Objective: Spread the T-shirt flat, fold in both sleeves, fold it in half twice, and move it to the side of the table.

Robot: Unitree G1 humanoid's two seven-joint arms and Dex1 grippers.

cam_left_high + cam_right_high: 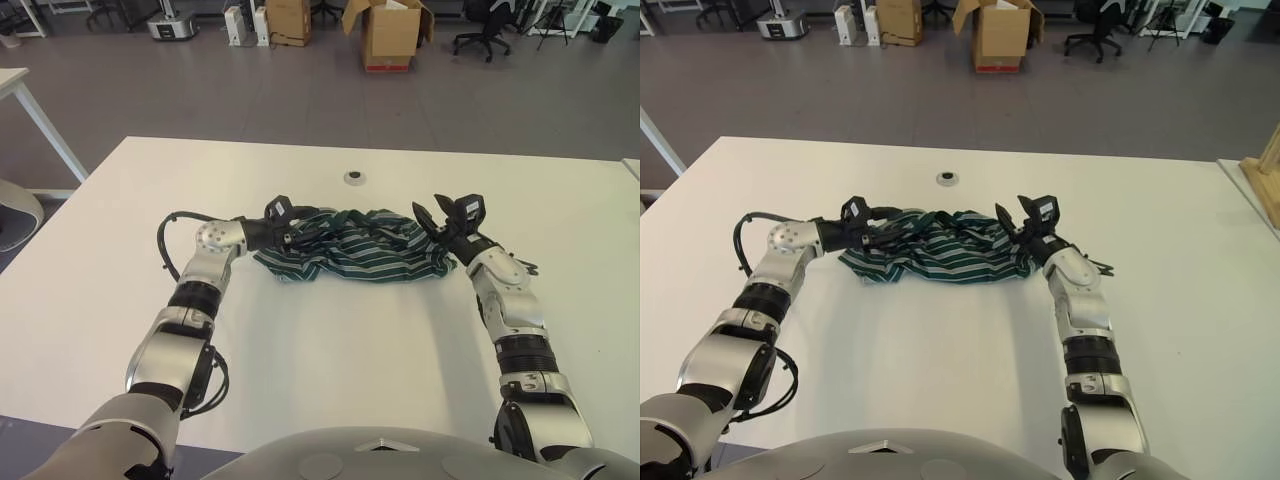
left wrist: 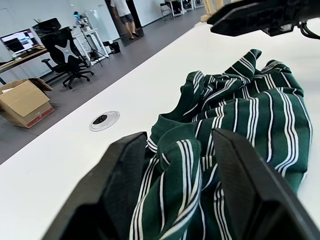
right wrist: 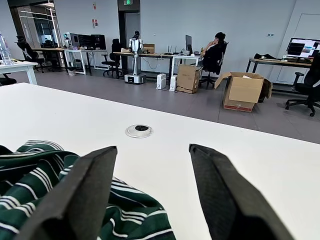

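— Item one, location?
— Crumpled green white-striped cotton T-shirt (image 1: 350, 250): bunched at centre frame on the white table (image 1: 330, 350).
— Claws?
— My left gripper (image 1: 298, 234): spread wide, straddling a fold at the shirt's left end, gripping nothing. My right gripper (image 1: 442, 210): agape, empty, at the right end.
— Risk?
— Pinching doubled layers, so the shirt likely lifts as a lump instead of spreading.
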